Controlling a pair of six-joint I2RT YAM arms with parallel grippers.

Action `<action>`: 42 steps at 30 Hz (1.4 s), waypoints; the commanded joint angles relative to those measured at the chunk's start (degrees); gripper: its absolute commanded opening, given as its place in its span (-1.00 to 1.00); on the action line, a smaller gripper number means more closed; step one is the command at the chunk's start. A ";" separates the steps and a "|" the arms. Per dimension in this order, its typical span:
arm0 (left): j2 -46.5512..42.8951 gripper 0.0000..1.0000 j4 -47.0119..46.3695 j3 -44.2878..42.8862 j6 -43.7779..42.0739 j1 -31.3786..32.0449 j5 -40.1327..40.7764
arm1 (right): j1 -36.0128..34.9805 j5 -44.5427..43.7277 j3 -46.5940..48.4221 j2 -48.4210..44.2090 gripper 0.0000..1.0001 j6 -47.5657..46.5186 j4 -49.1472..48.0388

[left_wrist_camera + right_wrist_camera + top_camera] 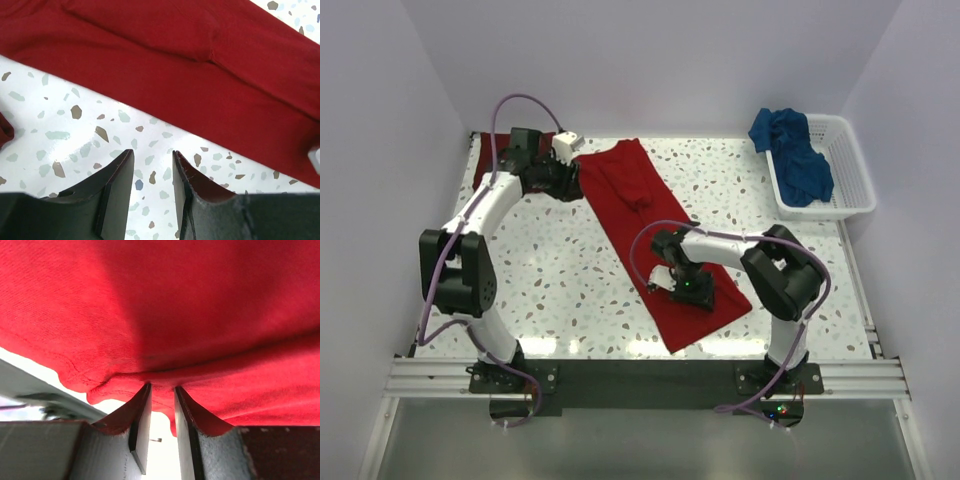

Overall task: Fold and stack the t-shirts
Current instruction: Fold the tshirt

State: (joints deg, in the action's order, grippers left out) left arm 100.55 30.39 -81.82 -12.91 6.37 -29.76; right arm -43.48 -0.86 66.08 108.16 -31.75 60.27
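Note:
The bright red t-shirt (630, 200) lies folded into a long strip that runs from the back middle of the table to the near right. My left gripper (570, 185) sits just off the strip's far left edge. It is open (153, 152) over bare terrazzo, with the red cloth (200, 75) beyond its tips. My right gripper (688, 288) is at the strip's near end, partly open low over the red cloth (175, 305). A maroon t-shirt (483, 150) lies at the back left, mostly behind my left arm. The blue t-shirt (798, 150) is crumpled in the basket.
A white lattice basket (850, 170) stands at the back right corner. White walls close in the table on three sides. A metal rail carrying the arm bases (640, 378) runs along the near edge. A sliver of maroon cloth (4, 132) shows at the left wrist view's edge.

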 commanded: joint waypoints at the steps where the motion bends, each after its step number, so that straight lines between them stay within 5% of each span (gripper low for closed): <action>1: -2.73 -0.16 2.73 0.61 -1.77 -0.48 -1.88 | -7.64 12.71 1.85 5.12 -0.44 4.84 -2.97; 9: -0.89 -0.16 4.86 2.54 -2.39 -0.48 -1.88 | -17.51 32.81 17.04 10.76 -0.33 14.16 -5.69; 12: 1.31 -0.16 3.80 2.55 -1.51 -0.39 -2.93 | -16.55 35.14 23.73 8.31 -0.24 14.61 -4.11; 16: 5.00 -0.19 1.61 1.49 0.94 0.04 -6.18 | -6.92 37.51 27.68 1.19 -0.14 13.91 -3.59; 22: 10.97 -0.24 -2.79 0.00 5.78 1.89 -8.57 | 6.55 27.70 30.94 1.26 -0.27 15.22 -8.23; 29: 15.11 -0.26 -5.08 -2.29 6.75 3.21 -6.11 | 10.00 9.41 31.39 8.11 -0.42 15.49 -21.49; 42: 25.47 -0.31 -3.85 -9.05 5.17 4.09 -1.36 | 14.03 0.95 31.47 17.87 -0.45 17.07 -31.88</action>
State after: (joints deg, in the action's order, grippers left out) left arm 123.22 27.86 -87.94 -7.18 10.04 -33.95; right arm -30.76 3.55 96.92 125.32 -15.64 33.91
